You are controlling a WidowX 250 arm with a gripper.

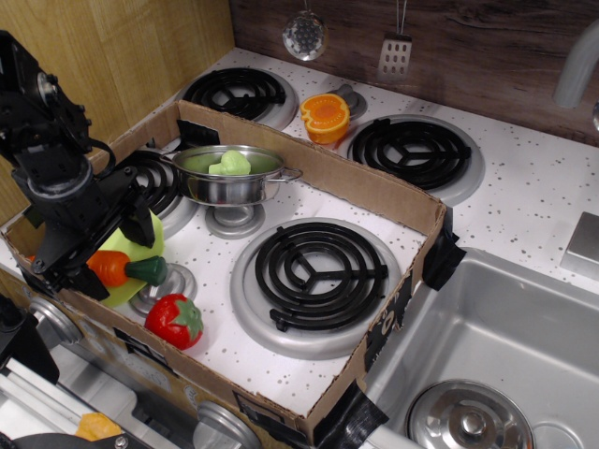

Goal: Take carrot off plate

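Inside a shallow brown cardboard tray [393, 201] set over a white speckled toy stovetop [552, 178], a black robot arm's gripper [94, 251] reaches down at the tray's near-left corner. Its dark fingers [140, 223] stand either side of the long orange plastic toy carrot [126, 269], whose thick orange end sits under the pincer while its dark green stem end pokes out to the right. The pincer is still open around the carrot. The carrot lies across the near edge of the round light yellow-green plastic plate [140, 245], which shows only in part behind and below the gripper.

Just beside the carrot's stem, nearer the camera, lies a red plastic strawberry with green leaves [174, 321]. Behind the plate, a shiny steel pot holding green contents [231, 174] stands on a small silver burner cap. A black coil burner [314, 269] fills the tray's middle. Beyond the tray's far wall, an orange halved toy pepper [325, 116] rests between two back burners, and a steel sink [505, 346] sits at right.
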